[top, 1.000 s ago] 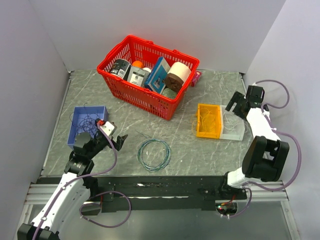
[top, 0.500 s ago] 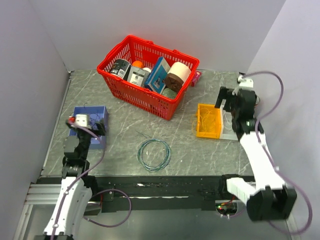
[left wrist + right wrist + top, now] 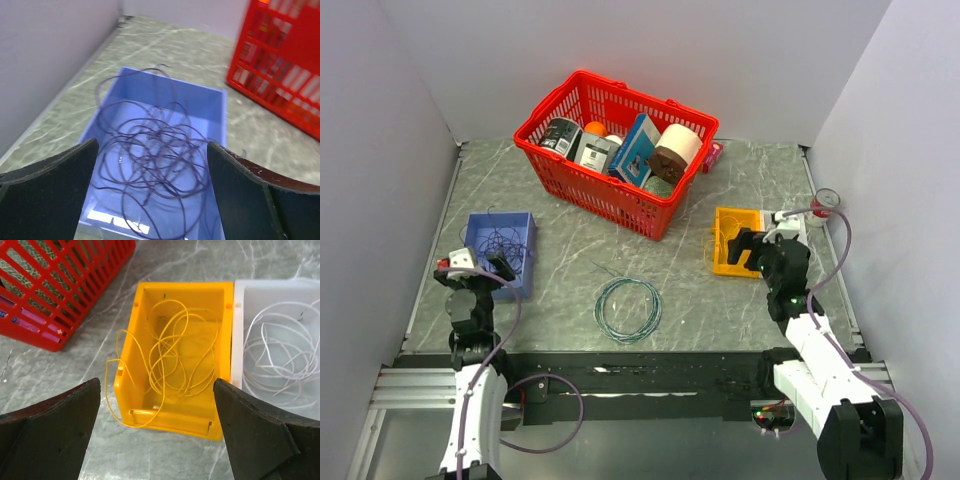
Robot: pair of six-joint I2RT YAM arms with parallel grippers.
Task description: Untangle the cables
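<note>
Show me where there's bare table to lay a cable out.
Widest bare strip: between the blue bin and the green ring, in front of the basket. Another lies between the ring and the yellow bin. Crowded: the right pincer hangs over the yellow bin, with the white bin alongside.

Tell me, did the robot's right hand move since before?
Yes. The right gripper slid left and nearer the arms' bases; it was right of the yellow bin and now hangs over it.

Yellow cable (image 3: 167, 352) in yellow bin (image 3: 172, 421)
</note>
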